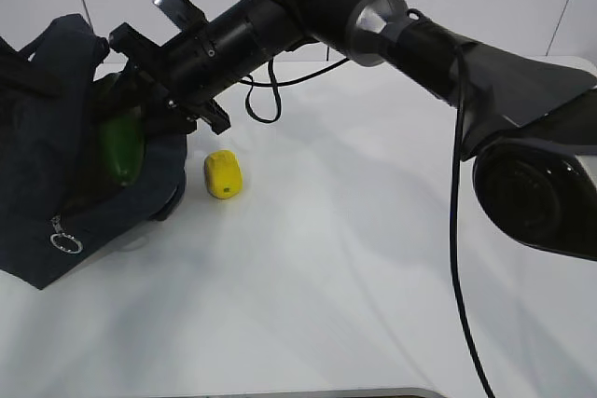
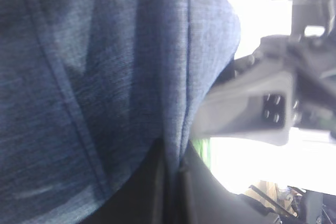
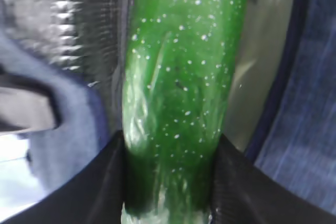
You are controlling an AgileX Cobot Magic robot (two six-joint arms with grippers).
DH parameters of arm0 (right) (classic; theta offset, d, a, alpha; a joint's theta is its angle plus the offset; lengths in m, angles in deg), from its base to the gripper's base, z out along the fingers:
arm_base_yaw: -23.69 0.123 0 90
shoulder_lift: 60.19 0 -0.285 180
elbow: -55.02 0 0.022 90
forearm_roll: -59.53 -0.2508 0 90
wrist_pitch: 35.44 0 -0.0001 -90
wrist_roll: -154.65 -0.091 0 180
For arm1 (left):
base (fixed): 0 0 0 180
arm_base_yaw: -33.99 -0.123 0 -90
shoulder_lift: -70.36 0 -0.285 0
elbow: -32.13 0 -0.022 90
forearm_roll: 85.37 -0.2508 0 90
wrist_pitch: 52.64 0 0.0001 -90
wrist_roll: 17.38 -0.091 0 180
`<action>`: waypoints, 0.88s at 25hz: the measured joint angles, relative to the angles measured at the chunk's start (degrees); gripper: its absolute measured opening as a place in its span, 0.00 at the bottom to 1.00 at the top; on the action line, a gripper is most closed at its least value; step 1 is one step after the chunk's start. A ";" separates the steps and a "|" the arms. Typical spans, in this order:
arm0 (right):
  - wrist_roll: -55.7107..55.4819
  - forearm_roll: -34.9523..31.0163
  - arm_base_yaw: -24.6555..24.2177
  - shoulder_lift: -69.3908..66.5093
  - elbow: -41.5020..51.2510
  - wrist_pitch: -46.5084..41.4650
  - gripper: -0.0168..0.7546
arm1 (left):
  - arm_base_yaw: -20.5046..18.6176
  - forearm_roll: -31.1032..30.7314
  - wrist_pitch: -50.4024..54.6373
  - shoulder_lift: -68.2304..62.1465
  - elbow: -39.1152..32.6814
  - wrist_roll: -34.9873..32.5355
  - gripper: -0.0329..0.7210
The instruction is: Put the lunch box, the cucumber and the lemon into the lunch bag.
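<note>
The navy lunch bag [image 1: 47, 184] lies open at the far left, and its fabric fills the left wrist view [image 2: 105, 77]. My right gripper [image 1: 140, 114] reaches across into its mouth, shut on the dark green cucumber [image 1: 121, 148]. In the right wrist view the cucumber [image 3: 178, 77] runs between the black fingers [image 3: 247, 192] into the silver-lined interior. My left gripper [image 2: 173, 187] is shut on a fold of the bag's edge. The yellow lemon [image 1: 223, 175] lies on the table just right of the bag. The lunch box does not show clearly.
The bag's metal ring pull [image 1: 65, 244] hangs at its front. A black cable [image 1: 457, 230] hangs from the right arm over the white table [image 1: 354, 277]. The right arm's grey wrist [image 2: 247, 114] shows in the left wrist view.
</note>
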 joint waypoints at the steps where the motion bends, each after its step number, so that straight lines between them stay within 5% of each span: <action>1: 0.12 0.02 0.00 -0.15 0.00 0.21 0.45 | 0.00 0.00 0.00 0.00 0.00 0.00 0.04; 15: 4.51 -6.65 0.00 -3.44 0.00 8.12 0.49 | 0.00 0.30 0.06 0.00 0.00 0.04 0.04; 22: 5.06 -7.74 0.00 -3.44 0.00 9.70 0.76 | 0.00 0.30 0.06 0.00 0.00 0.04 0.04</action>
